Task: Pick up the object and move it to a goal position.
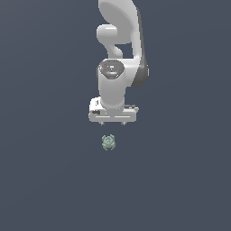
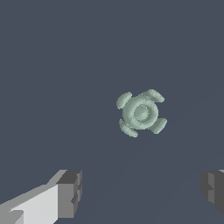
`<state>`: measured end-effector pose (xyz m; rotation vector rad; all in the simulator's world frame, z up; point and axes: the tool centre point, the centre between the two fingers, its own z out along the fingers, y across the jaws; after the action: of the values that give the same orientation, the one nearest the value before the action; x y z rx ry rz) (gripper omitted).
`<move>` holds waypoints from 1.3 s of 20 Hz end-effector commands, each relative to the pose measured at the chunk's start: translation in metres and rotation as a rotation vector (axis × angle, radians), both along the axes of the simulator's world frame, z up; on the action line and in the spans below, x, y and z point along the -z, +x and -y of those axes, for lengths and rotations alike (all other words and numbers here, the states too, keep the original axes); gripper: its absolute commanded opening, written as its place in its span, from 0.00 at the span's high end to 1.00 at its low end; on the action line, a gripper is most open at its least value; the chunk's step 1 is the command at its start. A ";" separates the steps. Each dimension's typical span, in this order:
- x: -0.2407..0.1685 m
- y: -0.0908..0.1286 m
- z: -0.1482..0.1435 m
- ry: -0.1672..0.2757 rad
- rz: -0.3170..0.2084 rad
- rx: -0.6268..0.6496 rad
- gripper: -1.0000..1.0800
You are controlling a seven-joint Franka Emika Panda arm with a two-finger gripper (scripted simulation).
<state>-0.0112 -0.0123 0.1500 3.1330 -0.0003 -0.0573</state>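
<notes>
The object (image 1: 108, 142) is a small pale grey-green lumpy figure with rounded lobes, lying on the dark floor just in front of the white arm in the exterior view. In the wrist view the object (image 2: 141, 113) shows from above as a round core with several knobby lobes. My gripper (image 1: 112, 122) hangs above and slightly behind it, not touching it. The gripper (image 2: 142, 192) is open, its two dark fingertips (image 2: 70, 192) set wide apart with nothing between them.
The white arm (image 1: 119, 49) rises behind the gripper toward the top of the exterior view. A plain dark grey-blue floor (image 1: 45, 180) spreads on all sides. No goal marker shows.
</notes>
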 end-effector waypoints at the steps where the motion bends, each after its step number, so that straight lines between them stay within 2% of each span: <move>1: 0.006 0.004 0.003 0.001 0.003 -0.013 0.04; 13: 0.051 0.037 0.021 0.009 0.031 -0.120 0.04; 26: 0.073 0.041 0.024 0.010 0.034 -0.134 0.04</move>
<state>0.0300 -0.0363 0.0832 3.1343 0.2093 -0.0004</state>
